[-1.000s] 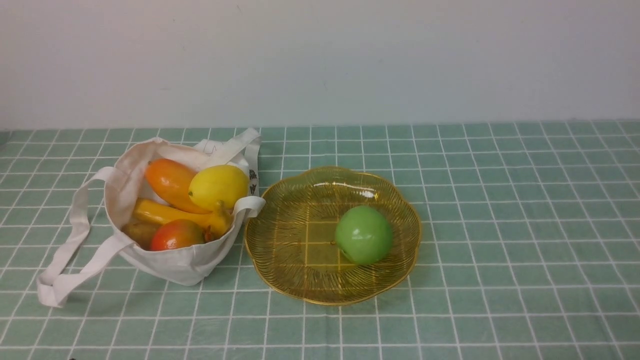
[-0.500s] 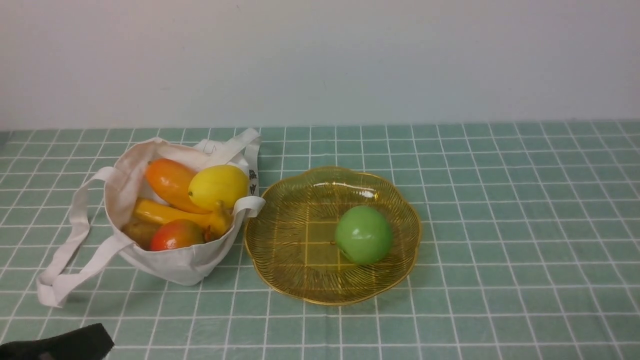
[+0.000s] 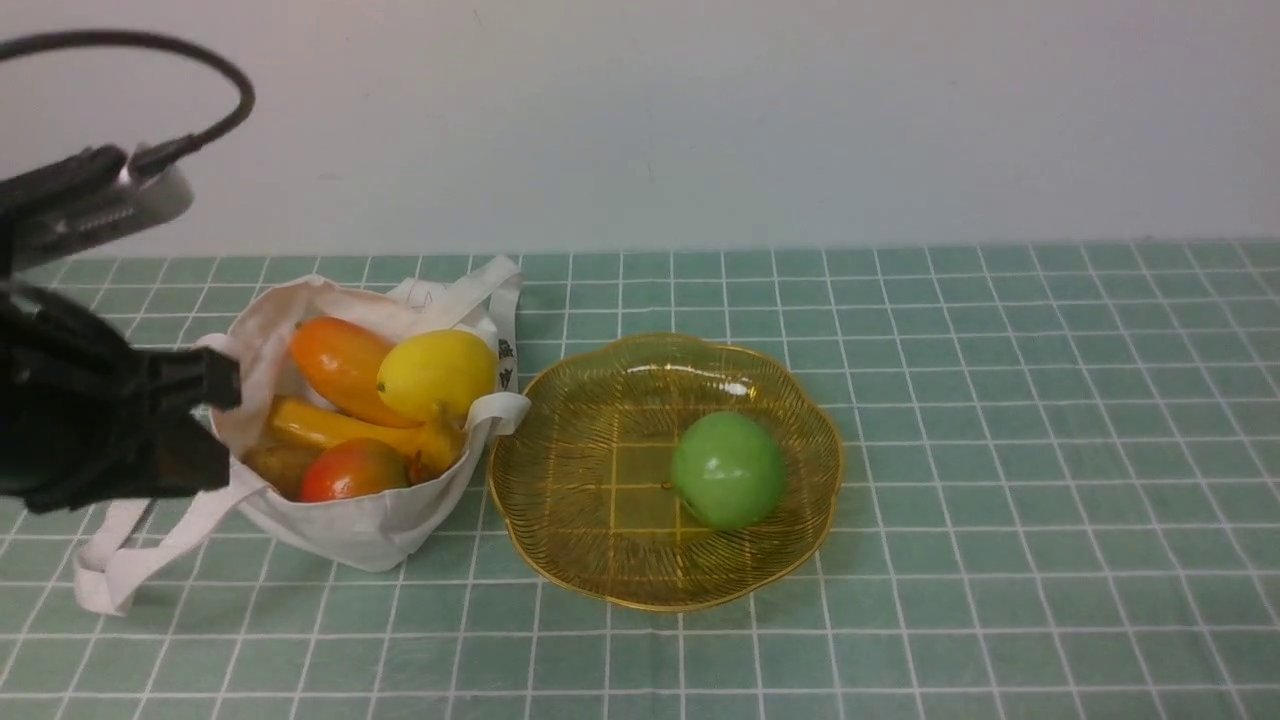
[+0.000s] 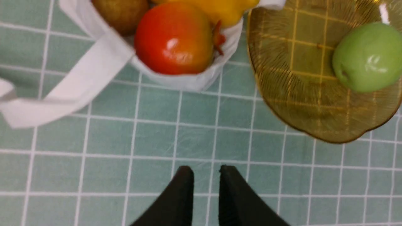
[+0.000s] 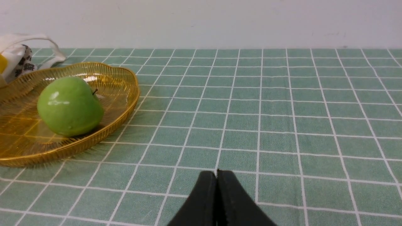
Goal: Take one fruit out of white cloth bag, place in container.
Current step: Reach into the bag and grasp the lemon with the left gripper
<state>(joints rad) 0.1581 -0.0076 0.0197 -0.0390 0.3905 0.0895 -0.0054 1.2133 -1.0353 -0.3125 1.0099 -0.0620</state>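
**Lemon in the bag, apple alone in the dish**

The lemon (image 3: 437, 373) lay at the top of the open white cloth bag (image 3: 350, 525), on the side nearest the dish (image 3: 590, 560), and nothing was touching it from above. It rested against an orange mango (image 3: 335, 365) behind it and over a long yellow fruit (image 3: 340, 428). Lower in the bag were a red fruit (image 3: 352, 470) and a brown one (image 3: 280, 465). The bag's rim almost met the dish's scalloped edge, and its strap handles (image 3: 120, 560) trailed out over the worktop (image 3: 1000, 450), which was covered in a green checked cloth.

The amber dish held only a green apple (image 3: 727, 470), which sat to the right of its middle.

The left arm (image 3: 80, 420) hung at the far left of the front view, beside the bag and partly in front of one strap. In its wrist view the left end effector (image 4: 205, 175) was released, its fingers a narrow gap apart over bare cloth and grasping nothing, with the red fruit and the dish ahead of it. The right end effector (image 5: 216, 175) was clenched tight and empty, low over the worktop, well apart from the dish.
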